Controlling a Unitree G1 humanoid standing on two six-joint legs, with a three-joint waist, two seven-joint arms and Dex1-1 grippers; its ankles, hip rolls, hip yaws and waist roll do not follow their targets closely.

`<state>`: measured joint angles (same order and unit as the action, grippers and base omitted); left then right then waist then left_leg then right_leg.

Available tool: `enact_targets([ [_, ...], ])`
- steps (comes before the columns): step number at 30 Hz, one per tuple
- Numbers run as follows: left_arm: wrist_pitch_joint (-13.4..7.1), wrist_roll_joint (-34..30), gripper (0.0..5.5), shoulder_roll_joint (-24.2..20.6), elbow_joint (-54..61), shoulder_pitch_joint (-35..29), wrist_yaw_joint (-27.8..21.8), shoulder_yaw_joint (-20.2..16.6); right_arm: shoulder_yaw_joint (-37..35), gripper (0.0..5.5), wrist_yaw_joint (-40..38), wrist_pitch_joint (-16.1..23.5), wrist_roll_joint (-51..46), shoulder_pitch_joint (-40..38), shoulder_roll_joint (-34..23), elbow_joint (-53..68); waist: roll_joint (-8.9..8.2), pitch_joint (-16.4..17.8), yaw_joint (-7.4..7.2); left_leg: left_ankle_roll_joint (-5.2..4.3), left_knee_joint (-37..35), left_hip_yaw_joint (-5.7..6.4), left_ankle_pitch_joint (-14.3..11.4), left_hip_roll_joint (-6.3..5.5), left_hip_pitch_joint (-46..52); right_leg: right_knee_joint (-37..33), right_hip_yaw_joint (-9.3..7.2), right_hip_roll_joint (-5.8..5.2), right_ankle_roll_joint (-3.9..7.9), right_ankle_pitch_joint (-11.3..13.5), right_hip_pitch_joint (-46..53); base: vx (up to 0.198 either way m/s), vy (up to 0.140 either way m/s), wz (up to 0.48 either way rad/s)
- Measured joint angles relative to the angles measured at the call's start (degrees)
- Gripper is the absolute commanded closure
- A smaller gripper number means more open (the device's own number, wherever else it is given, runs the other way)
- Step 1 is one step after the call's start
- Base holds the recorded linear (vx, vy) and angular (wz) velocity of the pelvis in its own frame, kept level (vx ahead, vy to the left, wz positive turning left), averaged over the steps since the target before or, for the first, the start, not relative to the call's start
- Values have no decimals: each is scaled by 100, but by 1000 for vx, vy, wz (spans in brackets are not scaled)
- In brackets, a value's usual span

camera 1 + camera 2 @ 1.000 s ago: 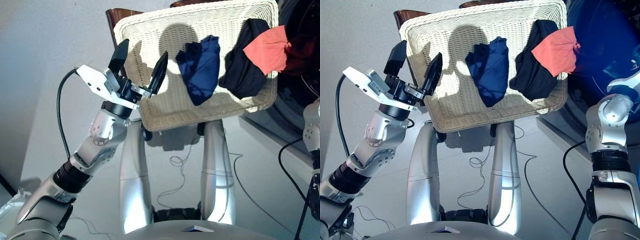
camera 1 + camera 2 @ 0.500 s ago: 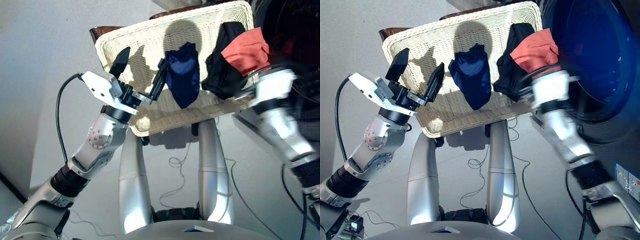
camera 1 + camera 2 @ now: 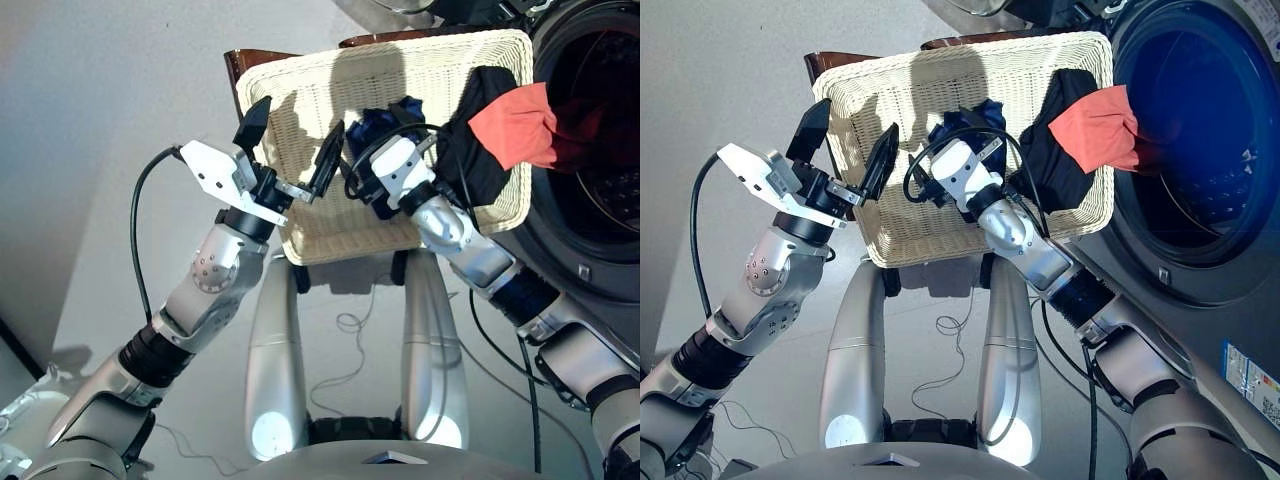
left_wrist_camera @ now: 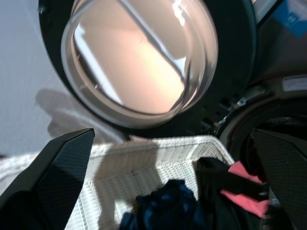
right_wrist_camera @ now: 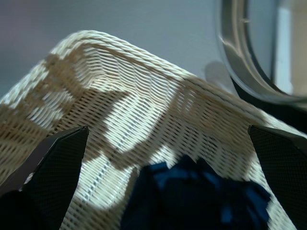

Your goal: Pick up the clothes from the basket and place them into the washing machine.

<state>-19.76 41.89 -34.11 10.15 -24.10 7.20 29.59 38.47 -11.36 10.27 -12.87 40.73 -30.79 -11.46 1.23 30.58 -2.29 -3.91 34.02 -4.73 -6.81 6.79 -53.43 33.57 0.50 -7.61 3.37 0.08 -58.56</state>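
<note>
Navy garment (image 5: 192, 196) sits mid-basket (image 3: 300, 105) directly ahead of the right gripper (image 5: 163, 182), jaws wide and empty; left gripper (image 3: 292, 135), also wide, hangs farther off.

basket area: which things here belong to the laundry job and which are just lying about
Job: cream-white woven wicker basket; navy blue garment; black garment; coral-red garment; dark grey front-loading washing machine; its glass porthole door.
Lying about: thin dark cable on the floor.
</note>
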Motion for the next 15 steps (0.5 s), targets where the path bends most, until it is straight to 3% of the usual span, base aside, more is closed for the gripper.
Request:
enact_targets([
  [4, 141, -40, 0, -22, -952, 75, -4, 268, -320, 0, -132, 78, -448, -88, -133, 446, -74, 3, -196, 3, -100, -5, 26, 17, 7, -123, -15, 22, -6, 23, 14, 0, 0, 0],
  [7, 310, -592, 0, -239, -1652, -57, -3, 732, -391, 0, -184, 240, -620, -23, -379, 863, -125, 0, -295, -16, -142, -24, 37, 45, 11, -188, -13, 56, -13, 44, 14, 0, 0, 0],
  [9, 325, -922, 0, -332, -1655, -108, -6, 859, -447, 0, -257, 277, -619, -5, -453, 1020, -172, 0, -293, -35, -199, -43, 68, 51, 43, -236, -6, 66, -25, 68, 14, 0, 0, 0],
  [15, 271, -1008, 0, -302, -1402, -302, 23, 841, -465, 0, -653, 249, -43, 84, -262, 537, -181, -1, -266, -59, -300, -54, 105, 70, 82, -271, -8, 85, -41, 83, 13, 0, 0, 0],
])
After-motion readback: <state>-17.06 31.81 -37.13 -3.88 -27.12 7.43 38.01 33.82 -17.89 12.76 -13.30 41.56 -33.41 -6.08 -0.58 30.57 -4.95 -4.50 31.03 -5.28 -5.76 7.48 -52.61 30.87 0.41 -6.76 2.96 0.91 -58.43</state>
